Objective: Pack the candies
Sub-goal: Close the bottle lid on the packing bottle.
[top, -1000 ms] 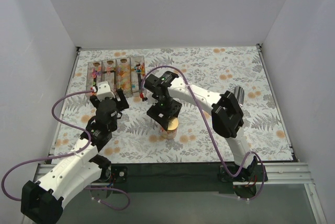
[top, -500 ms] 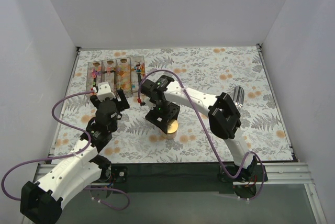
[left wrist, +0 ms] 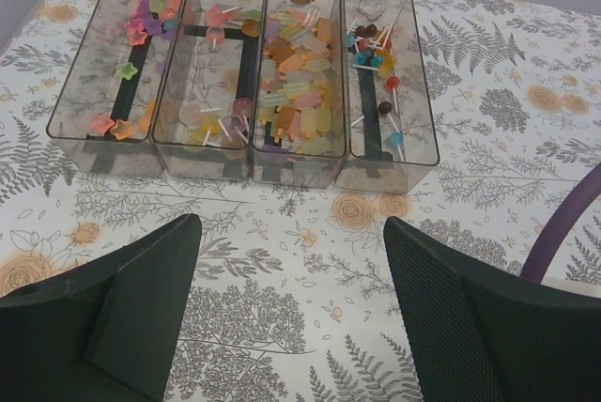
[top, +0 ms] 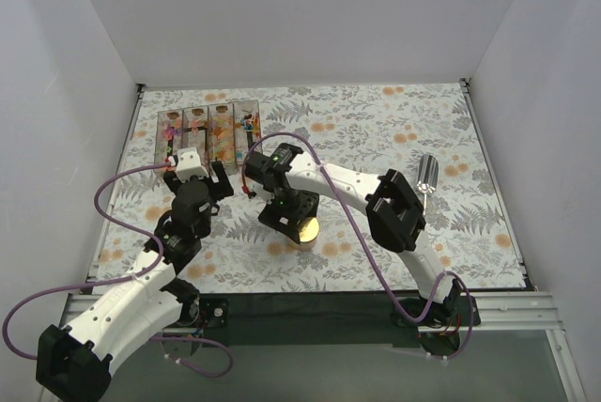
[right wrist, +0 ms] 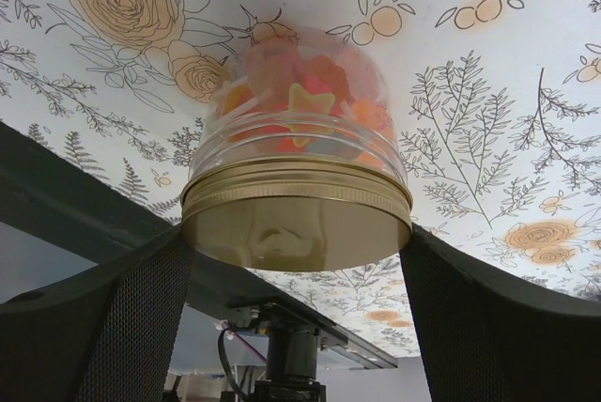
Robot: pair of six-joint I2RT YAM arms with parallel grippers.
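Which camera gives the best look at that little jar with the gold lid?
The right wrist view: the jar fills the frame, candies visible through its glass, gold lid gripped by the right gripper. The top external view shows only the lid's top below that gripper. The left wrist view misses it.

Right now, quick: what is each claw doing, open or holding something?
Left gripper: open, holding nothing.
Right gripper: closed on the gold lid of the jar.
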